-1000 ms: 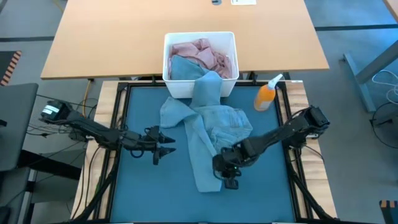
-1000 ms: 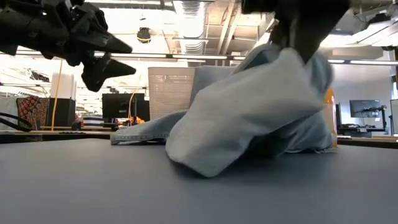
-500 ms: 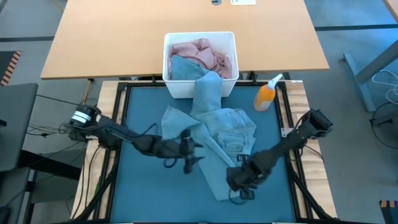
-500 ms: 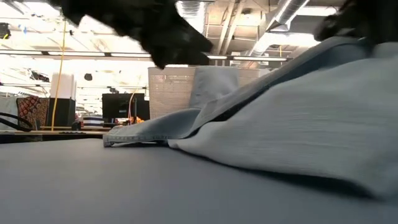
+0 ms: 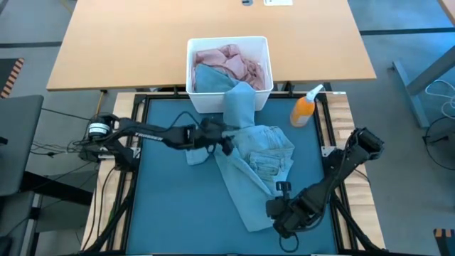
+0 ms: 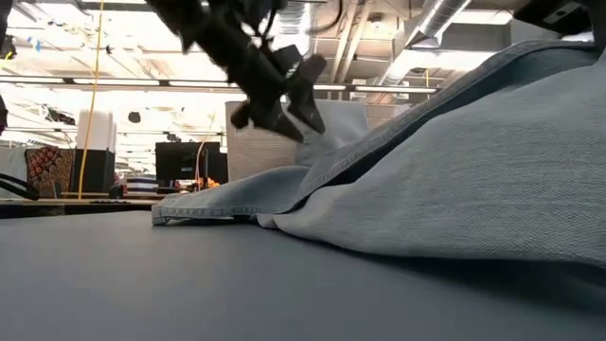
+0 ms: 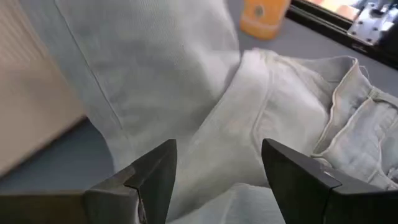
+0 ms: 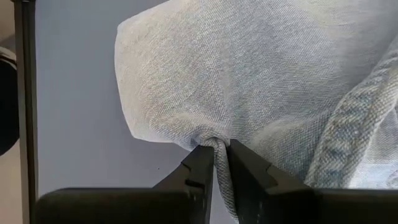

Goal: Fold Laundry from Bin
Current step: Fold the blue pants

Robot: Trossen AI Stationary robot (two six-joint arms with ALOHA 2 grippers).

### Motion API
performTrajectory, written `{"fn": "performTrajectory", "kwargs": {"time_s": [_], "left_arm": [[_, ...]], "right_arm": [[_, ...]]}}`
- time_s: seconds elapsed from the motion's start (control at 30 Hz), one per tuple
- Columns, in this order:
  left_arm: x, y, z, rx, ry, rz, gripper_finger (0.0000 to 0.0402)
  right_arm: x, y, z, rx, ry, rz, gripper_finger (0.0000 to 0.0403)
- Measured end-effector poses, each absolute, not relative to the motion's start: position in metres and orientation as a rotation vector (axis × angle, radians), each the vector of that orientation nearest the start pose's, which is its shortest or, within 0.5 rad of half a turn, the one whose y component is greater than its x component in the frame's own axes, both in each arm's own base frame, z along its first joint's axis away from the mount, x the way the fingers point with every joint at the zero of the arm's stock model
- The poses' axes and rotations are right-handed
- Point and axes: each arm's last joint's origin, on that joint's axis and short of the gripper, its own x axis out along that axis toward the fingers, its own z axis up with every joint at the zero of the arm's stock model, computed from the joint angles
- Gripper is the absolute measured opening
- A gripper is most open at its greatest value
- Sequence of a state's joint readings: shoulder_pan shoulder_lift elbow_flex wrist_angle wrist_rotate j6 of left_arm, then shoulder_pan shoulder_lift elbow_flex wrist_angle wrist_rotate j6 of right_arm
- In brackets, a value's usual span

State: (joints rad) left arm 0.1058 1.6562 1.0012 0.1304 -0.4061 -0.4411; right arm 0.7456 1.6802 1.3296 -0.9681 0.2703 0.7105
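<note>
You cannot see the bin's [image 5: 229,44] floor: pink cloth [image 5: 231,60] and the jeans [image 5: 249,153] cover it. The jeans hide the bin's near wall where one leg hangs over. In the low view, the jeans run past the edge, concealing the bottle [image 5: 306,108] beside the bin.

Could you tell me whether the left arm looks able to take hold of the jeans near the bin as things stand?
Probably yes. The left gripper is open and hangs over the jeans just in front of the bin, with nothing between its fingers and the denim. The right gripper pinches a far leg end, out of its way.
</note>
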Motion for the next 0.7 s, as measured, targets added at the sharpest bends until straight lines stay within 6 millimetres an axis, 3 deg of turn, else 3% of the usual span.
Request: {"fn": "performTrajectory", "kwargs": {"time_s": [0.13,0.47,0.7], "left_arm": [[0.348,0.070,0.216,-0.354,0.305,0.610,0.0252],[0.346,0.091,0.224,-0.287,0.197,0.668,0.0296],[0.354,0.115,0.205,-0.325,0.202,0.678,0.0297]], "right_arm": [[0.243,0.214,0.246,-0.027,1.201,-0.023,0.0073],[0.241,0.208,0.234,-0.056,1.233,-0.041,0.0073],[0.246,0.204,0.234,-0.079,1.224,-0.022,0.0073]]}}
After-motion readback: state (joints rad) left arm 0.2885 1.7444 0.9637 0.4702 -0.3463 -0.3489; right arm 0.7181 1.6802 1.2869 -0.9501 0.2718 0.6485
